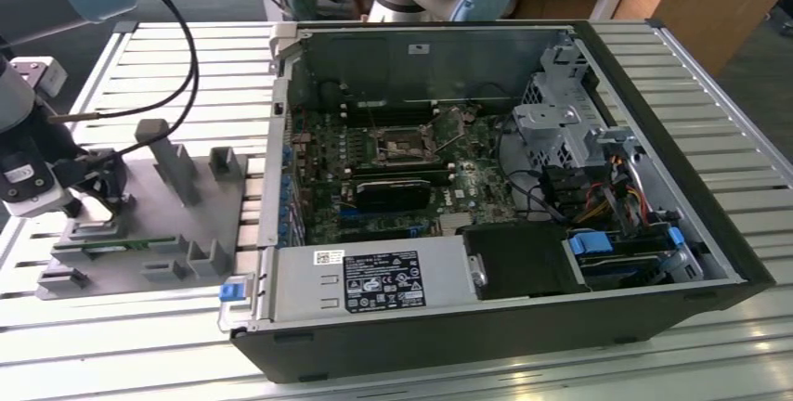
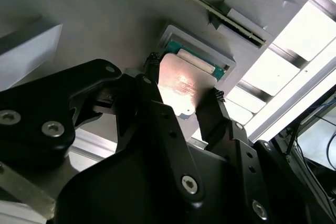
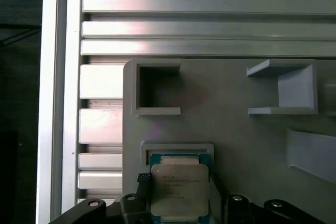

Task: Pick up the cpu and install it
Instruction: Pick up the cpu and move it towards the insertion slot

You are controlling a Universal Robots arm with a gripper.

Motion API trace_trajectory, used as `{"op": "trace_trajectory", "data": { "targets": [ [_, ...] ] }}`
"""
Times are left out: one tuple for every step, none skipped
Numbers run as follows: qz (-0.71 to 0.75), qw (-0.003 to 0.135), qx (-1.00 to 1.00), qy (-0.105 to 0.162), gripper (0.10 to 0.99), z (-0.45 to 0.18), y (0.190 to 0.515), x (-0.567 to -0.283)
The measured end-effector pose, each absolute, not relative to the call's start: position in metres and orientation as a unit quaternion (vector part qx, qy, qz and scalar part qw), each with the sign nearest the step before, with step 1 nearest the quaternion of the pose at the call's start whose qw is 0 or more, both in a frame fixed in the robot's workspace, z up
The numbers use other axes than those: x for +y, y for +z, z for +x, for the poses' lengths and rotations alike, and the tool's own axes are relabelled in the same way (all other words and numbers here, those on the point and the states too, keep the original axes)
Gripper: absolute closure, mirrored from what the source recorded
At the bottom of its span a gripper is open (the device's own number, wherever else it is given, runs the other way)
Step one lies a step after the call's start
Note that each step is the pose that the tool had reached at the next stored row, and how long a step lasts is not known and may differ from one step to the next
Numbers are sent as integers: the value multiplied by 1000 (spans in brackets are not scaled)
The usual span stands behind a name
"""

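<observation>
gripper [image 2: 185, 77] clenched on the cpu [image 2: 178, 86]; black fingertips [image 2: 151, 59] press its two opposite edges; the chip sits between them, just over its recessed pocket [image 2: 169, 31] in the grey tray [image 3: 226, 129] beneath the gripper

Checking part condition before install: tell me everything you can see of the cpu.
The cpu is a small flat square chip with a silver-grey metal top bearing faint print and a thin green rim. It is held flat just above a shallow pocket of the grey holder tray, the end effector gripping it.
</observation>
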State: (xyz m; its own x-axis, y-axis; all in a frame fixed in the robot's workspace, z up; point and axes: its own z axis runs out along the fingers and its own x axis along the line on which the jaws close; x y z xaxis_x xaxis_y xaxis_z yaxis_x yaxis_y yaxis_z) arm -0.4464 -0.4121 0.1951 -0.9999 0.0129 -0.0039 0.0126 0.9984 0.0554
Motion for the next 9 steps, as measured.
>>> {"op": "trace_trajectory", "data": {
  "targets": [
    [6, 2, 1000, 28, 553, -446, 197, -412],
    [6, 2, 1000, 28, 553, -446, 199, -412],
    [6, 2, 1000, 28, 553, -446, 200, -412],
    [6, 2, 1000, 28, 553, -446, 202, -412],
    [6, 2, 1000, 28, 553, -446, 204, -412],
    [6, 2, 1000, 28, 553, -446, 205, -412],
    [6, 2, 1000, 28, 553, -446, 207, -412],
    [6, 2, 1000, 28, 553, -446, 208, -412],
    [6, 2, 1000, 28, 553, -446, 210, -412]
  ]
}}
